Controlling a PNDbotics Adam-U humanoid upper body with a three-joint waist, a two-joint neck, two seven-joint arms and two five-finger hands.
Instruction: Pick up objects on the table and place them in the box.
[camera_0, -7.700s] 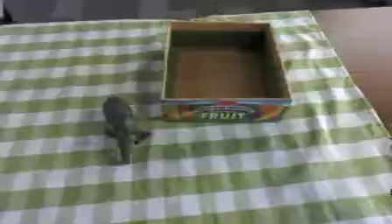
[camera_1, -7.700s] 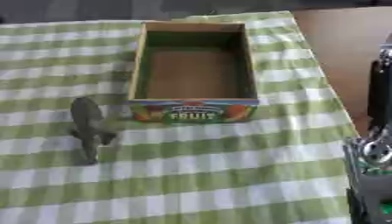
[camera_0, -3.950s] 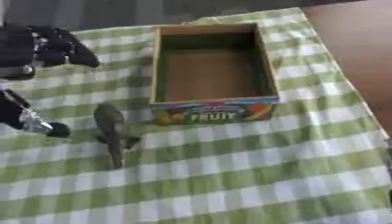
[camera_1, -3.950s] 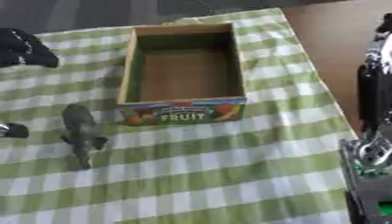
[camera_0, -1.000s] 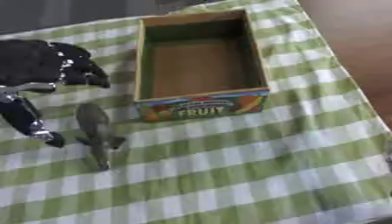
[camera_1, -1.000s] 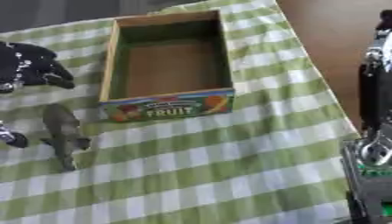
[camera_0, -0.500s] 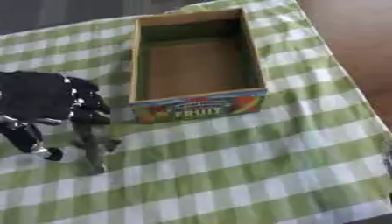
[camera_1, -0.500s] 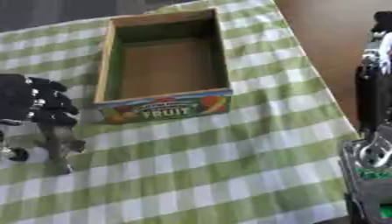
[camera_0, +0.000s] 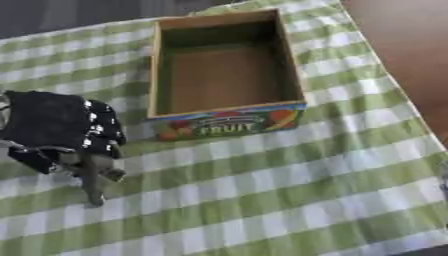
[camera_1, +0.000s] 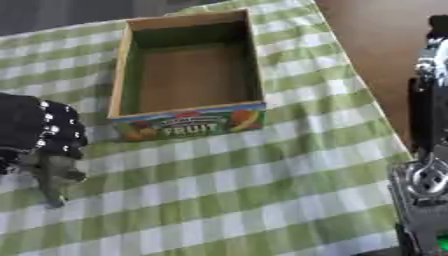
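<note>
1. Left hand (camera_0: 61, 125) sits over the grey toy (camera_0: 94, 177) on the table (camera_0: 289, 200), fingers curled round its top end.
2. Box (camera_0: 226, 65) w/ "FRUIT" label: just right, apart.

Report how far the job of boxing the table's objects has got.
Done: nothing yet; the fruit box shows only its bare brown floor. In hand: the left hand is down over the upper part of the grey toy, which lies on the checked cloth to the box's left; whether its fingers have closed on the toy cannot be seen. Left: lift the toy and place it in the box.
</note>
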